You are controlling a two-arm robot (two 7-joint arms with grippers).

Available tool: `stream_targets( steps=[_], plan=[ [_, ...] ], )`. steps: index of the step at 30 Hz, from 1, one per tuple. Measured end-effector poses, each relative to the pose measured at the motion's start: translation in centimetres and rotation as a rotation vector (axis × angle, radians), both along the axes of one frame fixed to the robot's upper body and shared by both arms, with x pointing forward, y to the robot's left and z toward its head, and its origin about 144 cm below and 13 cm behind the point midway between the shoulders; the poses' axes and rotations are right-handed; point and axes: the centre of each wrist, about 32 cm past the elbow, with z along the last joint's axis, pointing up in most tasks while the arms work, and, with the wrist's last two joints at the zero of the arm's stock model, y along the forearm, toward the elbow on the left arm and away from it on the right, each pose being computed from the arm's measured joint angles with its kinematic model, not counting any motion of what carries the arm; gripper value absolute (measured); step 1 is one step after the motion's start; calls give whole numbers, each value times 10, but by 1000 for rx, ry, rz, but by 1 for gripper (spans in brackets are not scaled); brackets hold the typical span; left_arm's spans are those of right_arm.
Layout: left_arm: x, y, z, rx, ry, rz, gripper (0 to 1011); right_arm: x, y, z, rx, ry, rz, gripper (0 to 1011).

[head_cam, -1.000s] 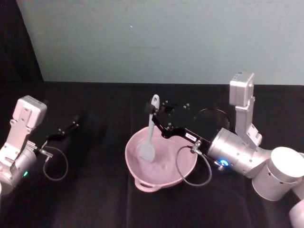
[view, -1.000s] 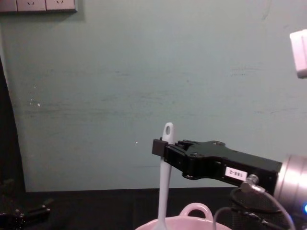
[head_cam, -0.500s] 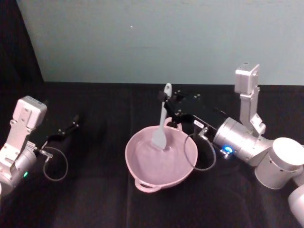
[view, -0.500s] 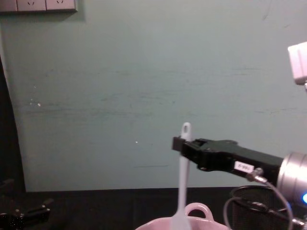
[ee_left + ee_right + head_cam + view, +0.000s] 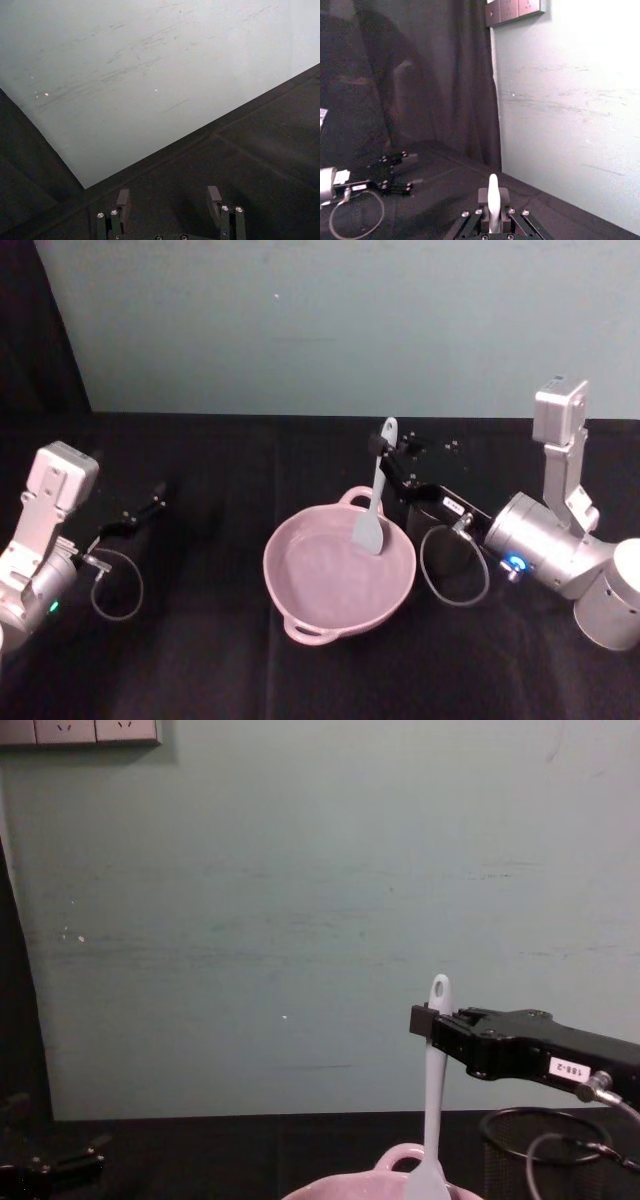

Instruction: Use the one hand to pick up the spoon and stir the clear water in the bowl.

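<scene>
The pale pink bowl (image 5: 268, 568) stands on the black table in front of me, and its rim (image 5: 340, 1190) shows low in the chest view. The white spoon (image 5: 375, 495) stands nearly upright with its paddle head down inside the bowl, toward the far right side. My right gripper (image 5: 378, 447) reaches in from the right and is shut on the spoon's upper handle (image 5: 434, 1060), just under the hole. The handle end (image 5: 493, 187) shows between the fingers in the right wrist view. My left gripper (image 5: 150, 502) is parked open at the far left, holding nothing (image 5: 168, 197).
A black wire-mesh cup (image 5: 500, 1160) stands right of the bowl, under my right arm. A cable loop (image 5: 455, 565) hangs from the right wrist near the bowl's right rim. A pale green wall (image 5: 320, 330) closes the table's far side.
My right gripper has carried the spoon rightward across the bowl, from the left part to the far right side. The left arm has stayed still.
</scene>
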Motion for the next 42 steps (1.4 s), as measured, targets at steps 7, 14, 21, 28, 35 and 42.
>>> stream_targets(
  steps=[7,14,21,28,35,42],
  plan=[
    [0,0,0,0,0,0,1005,-12,5,2,-17,-5,33,123],
    [0,0,0,0,0,0,1005,-21,23,1,1,-5,100,123],
    [0,0,0,0,0,0,1005,-21,38,0,30,-2,145,123],
    [0,0,0,0,0,0,1005,-11,47,-3,54,10,156,123],
    [0,0,0,0,0,0,1005,4,45,-10,80,44,122,123],
    [0,0,0,0,0,0,1005,11,29,-10,64,39,60,123]
  ],
)
